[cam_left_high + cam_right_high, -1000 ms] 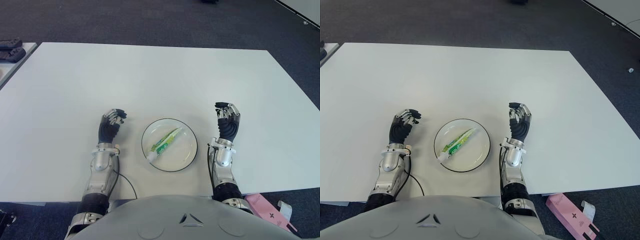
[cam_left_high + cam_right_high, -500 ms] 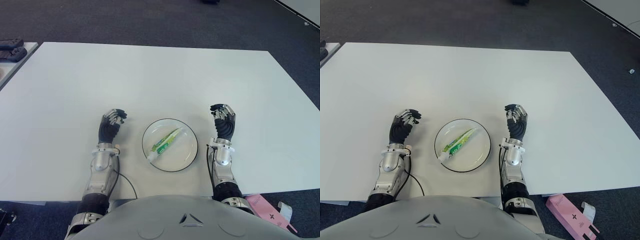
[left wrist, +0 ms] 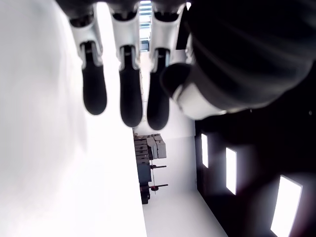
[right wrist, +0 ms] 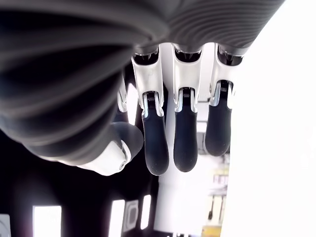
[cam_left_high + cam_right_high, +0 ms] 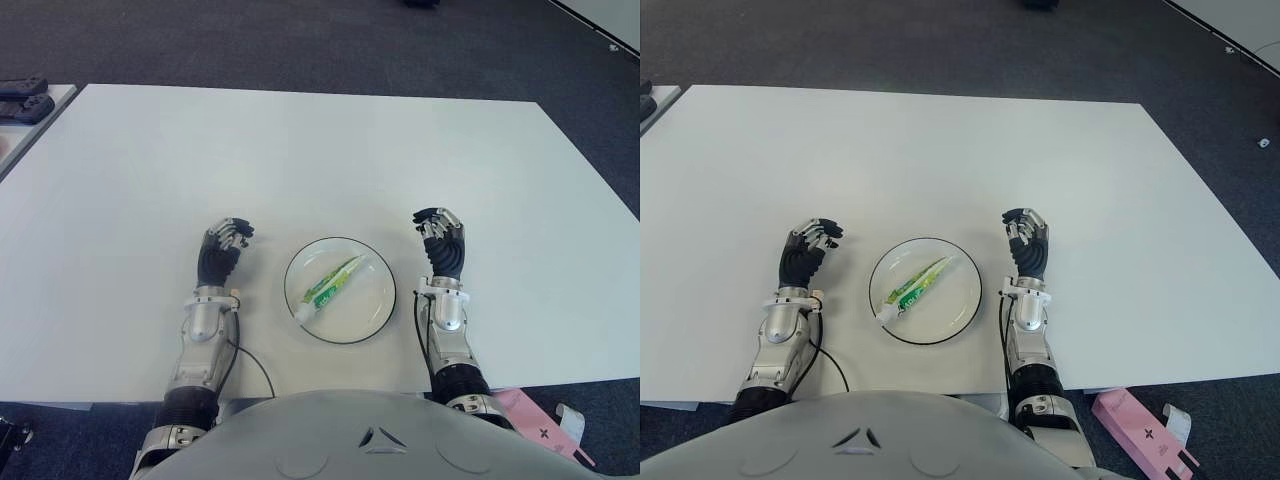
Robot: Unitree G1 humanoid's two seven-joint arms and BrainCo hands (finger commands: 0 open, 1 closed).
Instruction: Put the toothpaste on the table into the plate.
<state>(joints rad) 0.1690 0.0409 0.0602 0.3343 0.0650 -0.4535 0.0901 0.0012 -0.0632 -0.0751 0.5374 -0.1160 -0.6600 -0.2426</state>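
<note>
I see the toothpaste (image 5: 331, 281) lying slantwise in the plate (image 5: 372, 310) on the white table (image 5: 300, 160). The left robot hand (image 5: 221, 252) sits left of the plate, the right robot hand (image 5: 441, 246) right of it, both loosely curled, holding nothing.

Toothpaste (image 5: 331, 282) label print too small to read.

Toothpaste (image 5: 331, 281) lies in plate (image 5: 373, 310), nr table's (image 5: 300, 150) front edge, mid-width. Left hand (image 5: 222, 252) just left of plate, right hand (image 5: 441, 246) just right.
</note>
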